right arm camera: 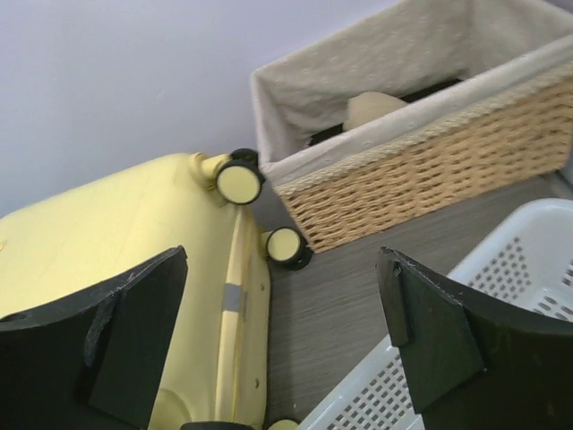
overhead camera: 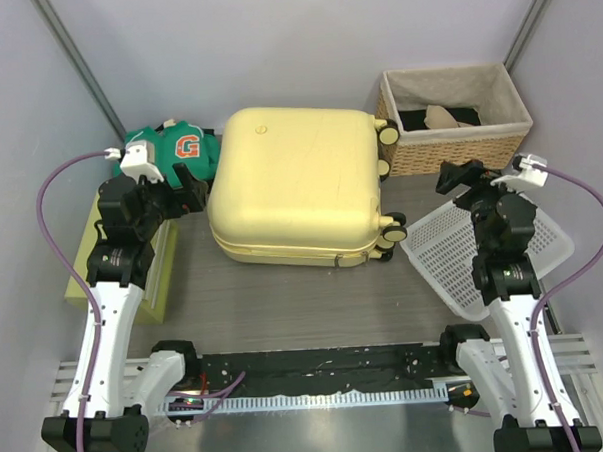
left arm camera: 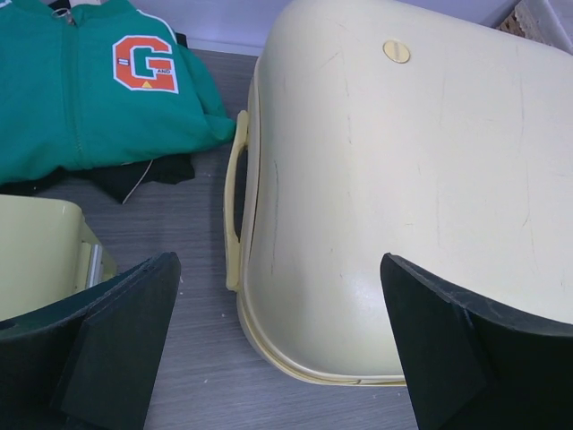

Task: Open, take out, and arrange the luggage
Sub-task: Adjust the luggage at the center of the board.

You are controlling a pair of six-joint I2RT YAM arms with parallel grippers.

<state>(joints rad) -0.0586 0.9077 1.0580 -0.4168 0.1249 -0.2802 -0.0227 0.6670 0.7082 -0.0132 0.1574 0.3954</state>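
Luggage (overhead camera: 298, 181): pale yellow hard-shell suitcase, closed.
Lying flat on its side mid-table, wheels facing right, side handle facing left, small round badge on top shell, light scuffs on surface.

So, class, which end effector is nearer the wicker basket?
Right. The right end effector hovers just in front of the basket; the left end effector is across the suitcase, beside the green jacket.
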